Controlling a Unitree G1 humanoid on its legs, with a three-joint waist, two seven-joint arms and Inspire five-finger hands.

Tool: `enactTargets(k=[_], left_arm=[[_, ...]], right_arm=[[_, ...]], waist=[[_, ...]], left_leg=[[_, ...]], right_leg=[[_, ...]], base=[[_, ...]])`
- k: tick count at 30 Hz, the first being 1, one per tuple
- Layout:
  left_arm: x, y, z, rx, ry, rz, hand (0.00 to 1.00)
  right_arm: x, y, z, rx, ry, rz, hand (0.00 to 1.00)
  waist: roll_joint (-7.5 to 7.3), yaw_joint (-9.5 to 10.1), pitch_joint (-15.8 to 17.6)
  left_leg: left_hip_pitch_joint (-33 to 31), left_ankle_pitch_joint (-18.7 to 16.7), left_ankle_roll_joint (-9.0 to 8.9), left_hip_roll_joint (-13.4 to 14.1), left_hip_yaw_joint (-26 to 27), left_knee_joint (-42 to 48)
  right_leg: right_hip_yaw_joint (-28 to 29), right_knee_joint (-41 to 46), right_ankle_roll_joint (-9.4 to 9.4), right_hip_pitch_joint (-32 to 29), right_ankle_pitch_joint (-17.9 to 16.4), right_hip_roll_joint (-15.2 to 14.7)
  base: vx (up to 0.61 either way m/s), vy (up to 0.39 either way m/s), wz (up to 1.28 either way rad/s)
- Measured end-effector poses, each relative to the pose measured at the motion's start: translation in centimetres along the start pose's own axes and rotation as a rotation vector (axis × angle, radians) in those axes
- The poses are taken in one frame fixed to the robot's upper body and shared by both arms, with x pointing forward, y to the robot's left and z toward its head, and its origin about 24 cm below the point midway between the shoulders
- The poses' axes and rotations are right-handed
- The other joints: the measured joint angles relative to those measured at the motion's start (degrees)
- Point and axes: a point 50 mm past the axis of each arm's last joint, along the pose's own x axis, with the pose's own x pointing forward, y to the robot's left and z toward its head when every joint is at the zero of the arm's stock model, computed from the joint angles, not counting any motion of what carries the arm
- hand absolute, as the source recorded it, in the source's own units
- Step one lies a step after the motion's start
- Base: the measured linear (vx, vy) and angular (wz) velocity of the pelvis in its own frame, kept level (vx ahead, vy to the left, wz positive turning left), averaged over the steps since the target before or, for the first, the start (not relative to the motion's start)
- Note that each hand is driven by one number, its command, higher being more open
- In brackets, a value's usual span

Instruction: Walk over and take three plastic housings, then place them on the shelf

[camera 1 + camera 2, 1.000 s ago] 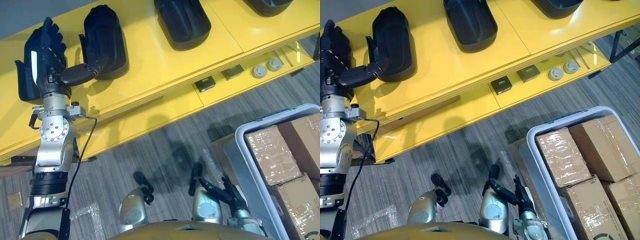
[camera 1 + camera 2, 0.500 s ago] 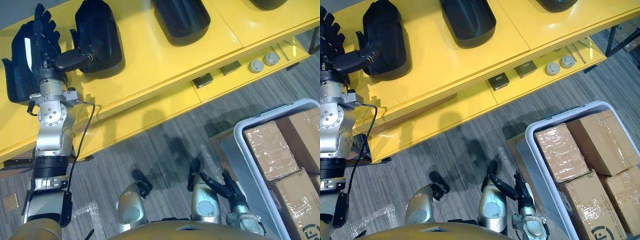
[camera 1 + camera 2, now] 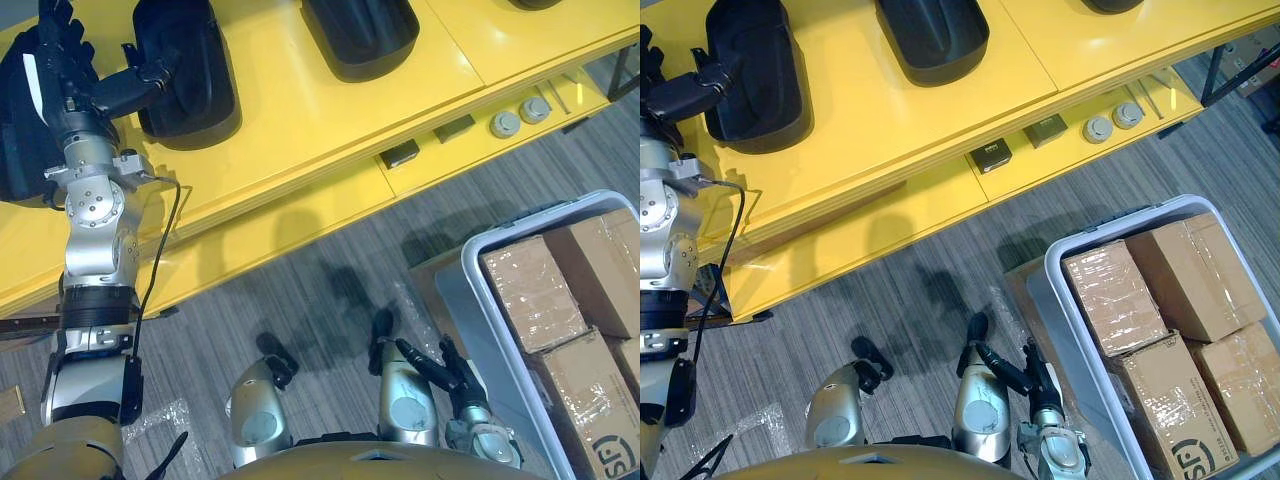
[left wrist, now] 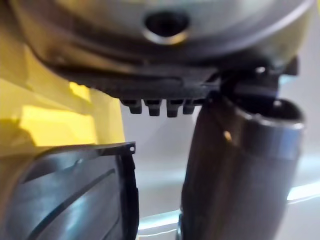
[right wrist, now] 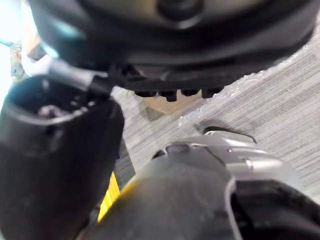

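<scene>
Several black plastic housings lie on the yellow shelf top (image 3: 300,110): one at the far left (image 3: 18,140), one beside it (image 3: 188,75), one further right (image 3: 362,35). My left hand (image 3: 62,62) is raised over the far-left housing with its fingers straight, open. Its thumb (image 3: 130,88) reaches across to the left edge of the second housing (image 3: 752,70). In the left wrist view the rim of a housing (image 4: 75,195) shows beside the thumb (image 4: 235,165). My right hand (image 3: 440,368) hangs low over the floor, fingers relaxed and holding nothing.
A grey bin (image 3: 455,290) holding film-wrapped cardboard boxes (image 3: 535,290) stands on the floor at the right. The lower shelf carries small black boxes (image 3: 400,155) and round discs (image 3: 520,115). Loose plastic film (image 3: 165,425) lies on the floor.
The view has shifted a little. My left hand has moved farther back over the shelf, its thumb sliding along the second housing's left side. The right hand still hangs low.
</scene>
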Motion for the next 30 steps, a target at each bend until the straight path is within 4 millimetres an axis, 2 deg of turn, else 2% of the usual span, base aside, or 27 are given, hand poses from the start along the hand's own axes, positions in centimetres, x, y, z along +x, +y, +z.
enactTargets(k=[3, 11, 15, 21, 30], left_arm=[[0.2, 0.3, -0.2, 0.032, 0.012, -0.014, 1.00], [1.5, -0.4, -0.2, 0.072, 0.041, -0.080, 1.00], [2.2, -1.1, 0.1, 0.045, 0.044, -0.110, 1.00], [2.4, -1.4, 0.3, -0.008, 0.054, -0.126, 1.00], [2.3, -1.5, 0.0, 0.009, 0.080, -0.114, 1.00]], right_arm=[[0.0, 0.0, -0.1, 0.002, 0.006, 0.000, 1.00], [0.1, 0.0, 0.2, 0.021, -0.008, -0.003, 1.00], [0.1, 0.1, 0.4, 0.020, -0.013, 0.001, 1.00], [0.1, 0.1, 0.3, 0.021, -0.007, 0.000, 1.00], [0.1, 0.5, 0.2, 0.030, -0.001, 0.011, 1.00]], waist=[[-0.16, -0.50, 0.16], [-0.28, -1.17, 0.33], [-0.35, -1.14, 1.52], [-0.36, -1.32, 1.53], [-0.41, -1.50, 1.55]], left_leg=[[-0.14, -0.14, 0.03, 0.03, 0.04, 0.23], [-0.69, -0.82, 0.16, 0.61, 0.29, 1.62], [-0.75, -1.51, 0.24, 1.03, 0.50, 2.70], [-0.74, -1.53, 0.22, 1.03, 0.71, 2.67], [-0.67, -1.54, 0.21, 1.04, 0.82, 2.68]], right_leg=[[0.05, 0.00, 0.00, -0.08, 0.00, 0.00], [0.34, 0.24, 0.01, -0.41, 0.01, 0.12], [0.82, 0.55, 0.05, -0.54, 0.03, 0.17], [0.88, 0.56, 0.05, -0.66, 0.04, 0.18], [0.93, 0.56, 0.06, -0.67, 0.04, 0.18]], base=[[0.00, 0.000, 0.00], [0.00, 0.000, -0.01], [-0.01, 0.002, -0.04], [0.00, 0.000, 0.00], [0.00, 0.000, 0.00]])
